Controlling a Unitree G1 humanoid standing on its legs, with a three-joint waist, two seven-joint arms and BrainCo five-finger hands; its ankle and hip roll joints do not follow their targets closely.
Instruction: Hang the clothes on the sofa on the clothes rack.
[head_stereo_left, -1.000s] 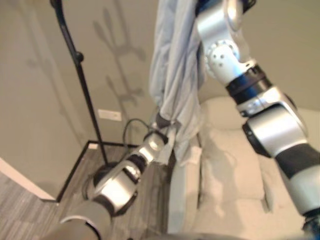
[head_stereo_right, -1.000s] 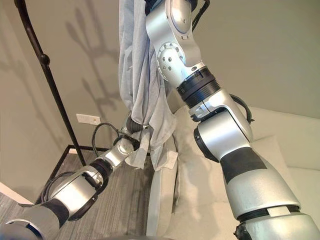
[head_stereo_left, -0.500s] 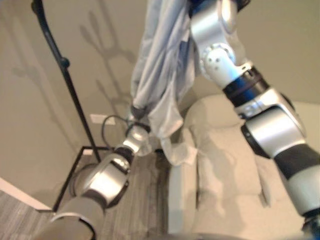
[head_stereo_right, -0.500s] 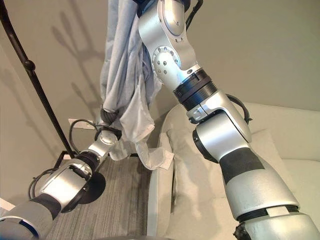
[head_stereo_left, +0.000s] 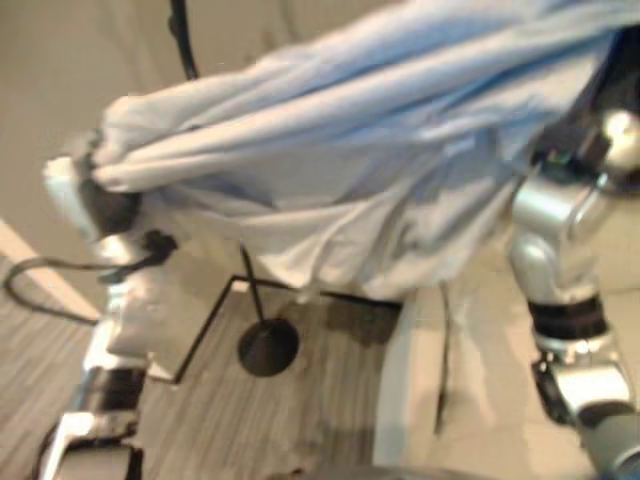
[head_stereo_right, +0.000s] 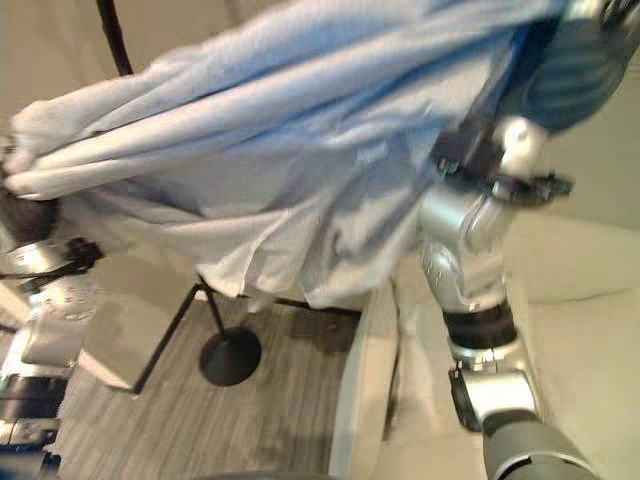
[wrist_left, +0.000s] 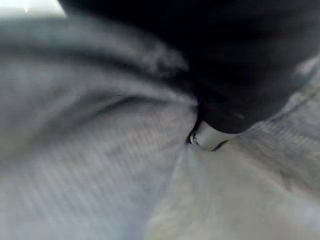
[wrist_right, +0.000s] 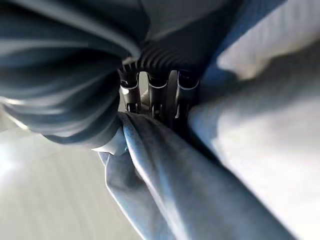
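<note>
I see the light blue shirt (head_stereo_left: 340, 150) stretched wide in the air between my two hands. My left hand (head_stereo_left: 108, 205) has its fingers closed tight on one bunched end. My right hand (wrist_right: 155, 90) has its fingers (wrist_right: 150, 97) curled on the other end. The black clothes rack (head_stereo_right: 222, 340) stands on the floor behind the shirt, beside the sofa (head_stereo_right: 580, 330).

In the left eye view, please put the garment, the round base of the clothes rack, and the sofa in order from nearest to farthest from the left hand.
1. Garment: bunched in the left hand itself.
2. Rack base: on the floor, below and right of that hand.
3. Sofa: farthest, at the right side.
</note>
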